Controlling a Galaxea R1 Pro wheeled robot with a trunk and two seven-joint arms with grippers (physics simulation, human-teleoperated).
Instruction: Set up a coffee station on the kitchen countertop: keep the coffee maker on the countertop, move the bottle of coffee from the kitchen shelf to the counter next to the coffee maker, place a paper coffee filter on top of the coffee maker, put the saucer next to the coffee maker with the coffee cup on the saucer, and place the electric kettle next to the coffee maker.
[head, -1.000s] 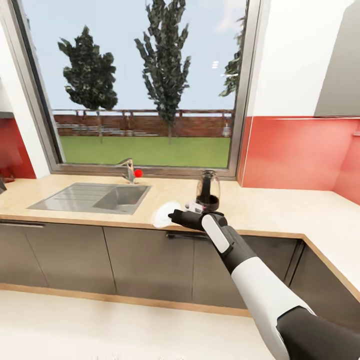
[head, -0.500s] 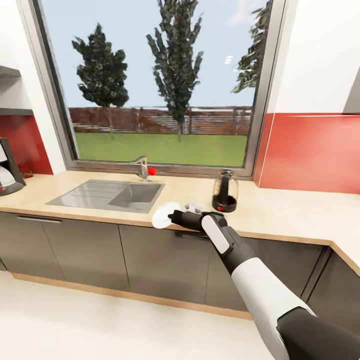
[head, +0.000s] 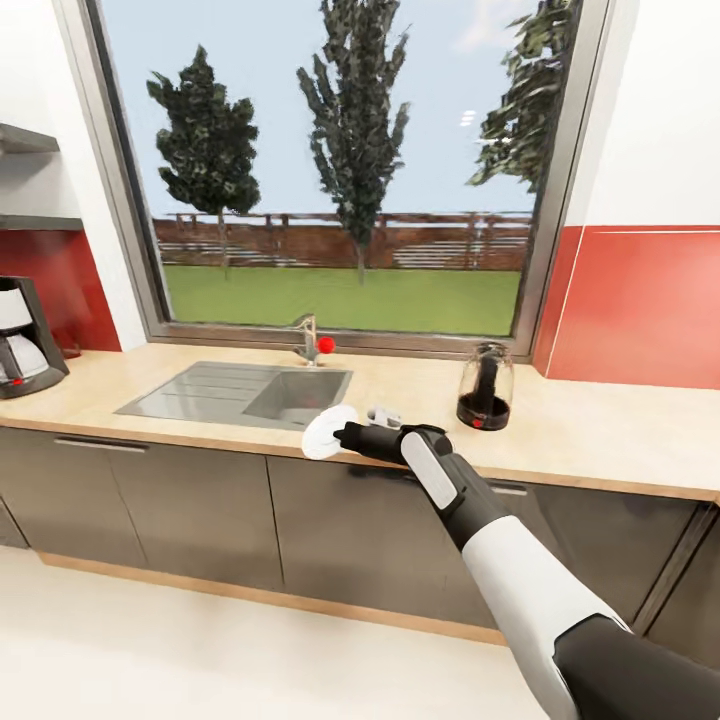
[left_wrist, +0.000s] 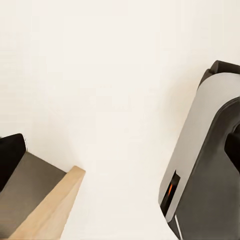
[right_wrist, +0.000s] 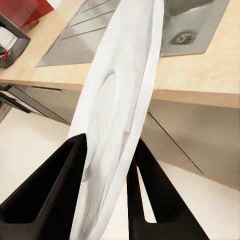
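My right gripper (head: 342, 435) is shut on the rim of the white saucer (head: 326, 432), holding it on edge in the air just in front of the countertop (head: 600, 430), near the sink's right end. In the right wrist view the saucer (right_wrist: 125, 100) stands upright between the two black fingers (right_wrist: 60, 185). The black coffee maker (head: 22, 338) with its glass carafe stands at the far left of the counter. To the right of my hand, the glass electric kettle (head: 484, 388) stands on the counter by the window corner.
A steel sink (head: 240, 392) with a tap (head: 310, 340) sits in the counter under the window. Dark grey cabinet fronts (head: 170, 510) run below. Grey shelves (head: 30, 180) hang at the upper left. The left wrist view shows pale floor (left_wrist: 100, 75) and my grey-black body (left_wrist: 205, 170).
The whole picture has shifted right as the camera moved left: the coffee maker has come further into view and the kettle sits further right. My right gripper still holds the saucer the same way.
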